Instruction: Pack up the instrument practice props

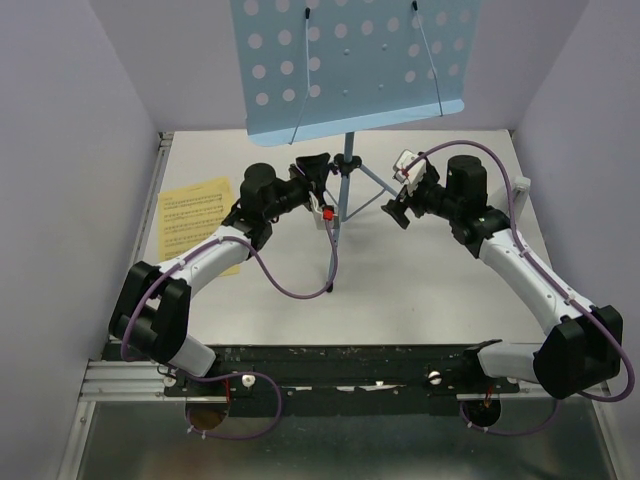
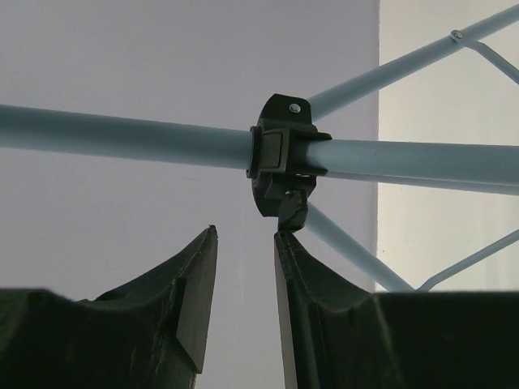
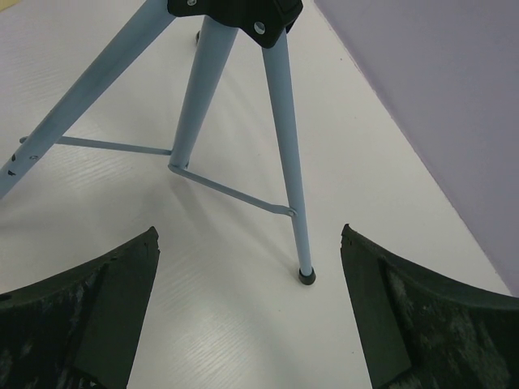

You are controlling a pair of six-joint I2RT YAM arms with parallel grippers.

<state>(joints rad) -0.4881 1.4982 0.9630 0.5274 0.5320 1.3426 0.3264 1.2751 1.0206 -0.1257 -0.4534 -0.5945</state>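
Note:
The light-blue music stand [image 1: 350, 60] stands at the back middle of the table, its punched desk tilted over thin tripod legs [image 3: 285, 162]. My left gripper [image 1: 318, 188] sits beside the stand's pole at the black clamp [image 2: 280, 158]. Its jaws are partly open with nothing between them, and the right fingertip [image 2: 285, 243] touches the clamp's lever. My right gripper [image 1: 400, 205] hangs open on the pole's other side, above a leg's black foot [image 3: 306, 276]. Yellow sheet-music pages [image 1: 195, 215] lie flat at the left. A small whitish piece [image 1: 522, 188] lies by the right wall.
Purple walls [image 1: 60, 150] close in the white table [image 1: 400, 290] on the left, back and right. A tripod leg and purple cables [image 1: 300, 290] cross the middle. Thin braces [image 3: 235, 194] link the stand's legs near the floor.

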